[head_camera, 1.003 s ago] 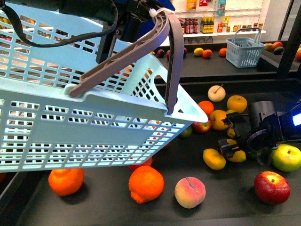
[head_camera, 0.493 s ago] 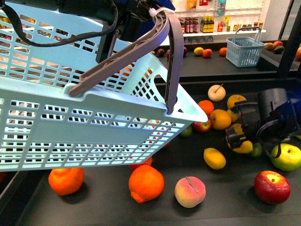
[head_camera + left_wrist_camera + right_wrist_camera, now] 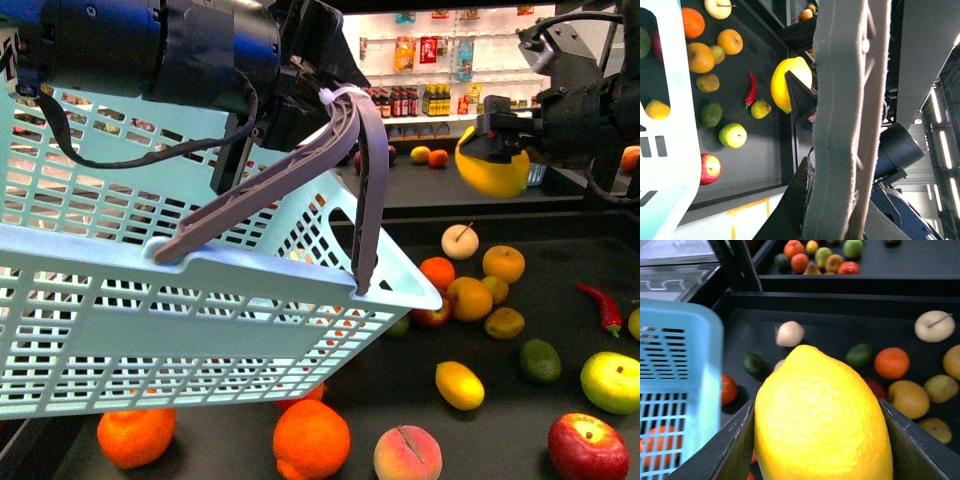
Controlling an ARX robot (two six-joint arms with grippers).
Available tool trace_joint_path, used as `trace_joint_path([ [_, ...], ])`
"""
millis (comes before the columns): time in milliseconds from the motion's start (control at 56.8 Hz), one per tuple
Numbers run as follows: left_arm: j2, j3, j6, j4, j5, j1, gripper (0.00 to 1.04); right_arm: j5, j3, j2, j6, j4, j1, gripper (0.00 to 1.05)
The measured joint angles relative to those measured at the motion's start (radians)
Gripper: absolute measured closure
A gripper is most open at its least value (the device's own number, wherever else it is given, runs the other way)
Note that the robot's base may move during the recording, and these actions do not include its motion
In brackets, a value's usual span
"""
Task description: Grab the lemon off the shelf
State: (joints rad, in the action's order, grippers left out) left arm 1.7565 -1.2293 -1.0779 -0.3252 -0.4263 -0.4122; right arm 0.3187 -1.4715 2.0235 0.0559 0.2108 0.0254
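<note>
My right gripper [image 3: 497, 150] is shut on the yellow lemon [image 3: 488, 168] and holds it high in the air, well above the fruit on the black shelf deck [image 3: 560, 290]. In the right wrist view the lemon [image 3: 822, 415] fills the space between the two dark fingers [image 3: 735, 450], with the deck [image 3: 840, 332] far below. The left wrist view shows the same lemon [image 3: 782, 82] beyond the handle. My left gripper [image 3: 300, 70] is shut on the grey basket handle [image 3: 368, 170] and holds the light blue basket [image 3: 150, 300] tilted, left of the lemon.
Loose fruit lies on the deck: oranges [image 3: 311, 438], a peach [image 3: 407, 453], a red apple [image 3: 588, 446], a green apple [image 3: 610, 381], a small yellow fruit [image 3: 459, 385], an avocado [image 3: 540, 360] and a red chili [image 3: 600, 306]. A second stand with fruit [image 3: 430, 156] and white wall shelves of bottles [image 3: 420, 100] are behind.
My right gripper has risen from among the fruit on the deck to high above it, carrying the lemon. The basket has stayed tilted in the left gripper.
</note>
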Motion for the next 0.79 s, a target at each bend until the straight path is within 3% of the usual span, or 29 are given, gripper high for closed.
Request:
trace_joint_path([
  [792,0.000,0.000,0.000,0.000,0.000,0.000,0.96,0.082,0.210,-0.116,0.109,0.020,0.243,0.40],
])
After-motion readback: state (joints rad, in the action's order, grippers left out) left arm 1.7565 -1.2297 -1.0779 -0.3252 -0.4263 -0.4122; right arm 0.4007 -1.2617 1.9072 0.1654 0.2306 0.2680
